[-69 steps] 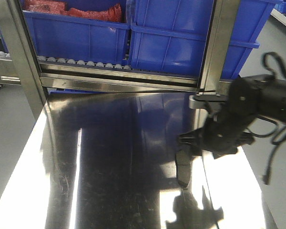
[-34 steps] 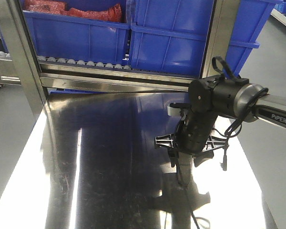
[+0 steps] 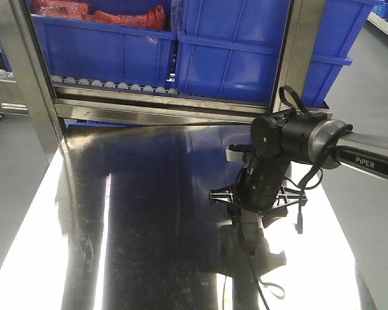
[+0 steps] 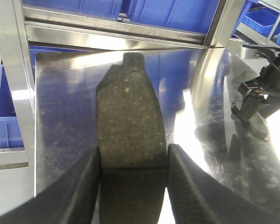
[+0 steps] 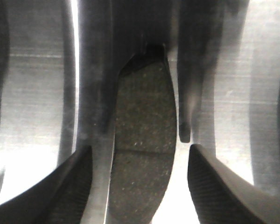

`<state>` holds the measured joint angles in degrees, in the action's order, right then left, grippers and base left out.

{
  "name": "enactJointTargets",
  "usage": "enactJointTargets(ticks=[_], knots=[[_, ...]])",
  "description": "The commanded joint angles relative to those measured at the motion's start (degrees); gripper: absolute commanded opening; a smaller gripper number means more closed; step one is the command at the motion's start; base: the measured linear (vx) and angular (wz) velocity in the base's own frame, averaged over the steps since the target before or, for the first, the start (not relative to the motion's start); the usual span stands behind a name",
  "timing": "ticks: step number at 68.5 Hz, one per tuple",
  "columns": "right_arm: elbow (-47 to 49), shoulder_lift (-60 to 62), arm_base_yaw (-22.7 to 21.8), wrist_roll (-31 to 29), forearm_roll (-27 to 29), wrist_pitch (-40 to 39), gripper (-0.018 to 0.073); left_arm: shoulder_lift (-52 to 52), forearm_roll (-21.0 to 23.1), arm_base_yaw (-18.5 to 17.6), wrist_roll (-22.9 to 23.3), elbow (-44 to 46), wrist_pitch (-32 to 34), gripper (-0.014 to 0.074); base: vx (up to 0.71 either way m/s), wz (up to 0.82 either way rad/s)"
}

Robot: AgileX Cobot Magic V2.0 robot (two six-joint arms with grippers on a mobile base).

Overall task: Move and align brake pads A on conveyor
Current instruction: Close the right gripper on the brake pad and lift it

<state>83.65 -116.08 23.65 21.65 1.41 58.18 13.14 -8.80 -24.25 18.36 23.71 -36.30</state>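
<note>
The left end effector reaches forward over the steel bench. Its two fingers are closed to the width of a pad and press on both of its long edges. The pad's broad speckled face is turned up toward the wrist camera. Its long axis runs straight away from the fingers toward the top of the frame, and its narrow notched end points at the rack at the back. The near end is lost in shadow between the fingers.

In the front view the bench fills the lower left and centre, with blue bins across the top. The right arm enters from the right edge at mid height. It bends at the wrist and turns downward, so that the right end effector points at the bench just right of centre. A dark pad under its black body can just be made out from here.

In the right wrist view its fingers are spread wide in the lower corners and grip nothing. A second pad lies flat on the bench between them, touching neither. Its long axis runs up the frame in line with the fingers, with the notched end toward the top. A thin groove crosses its lower part.
</note>
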Motion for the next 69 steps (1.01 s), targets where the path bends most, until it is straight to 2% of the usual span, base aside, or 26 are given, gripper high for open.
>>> enactJointTargets(ticks=[1, 47, 69], knots=[[1.55, 3.03, -0.22, 0.06, -1.08, -1.21, 0.0426, 0.66, -0.5, -0.24, 0.12, 1.54, 5.22, -0.0007, 0.0, 0.0], [1.55, 2.74, -0.31, -0.55, -1.41, -1.93, 0.0426, 0.66, -0.5, -0.24, 0.12, 1.54, 5.22, -0.0007, 0.0, 0.0], [4.34, 0.39, -0.22, -0.95, -0.97, 1.22, 0.0423, 0.66, -0.5, -0.24, 0.12, 1.54, 5.22, -0.0007, 0.0, 0.0]])
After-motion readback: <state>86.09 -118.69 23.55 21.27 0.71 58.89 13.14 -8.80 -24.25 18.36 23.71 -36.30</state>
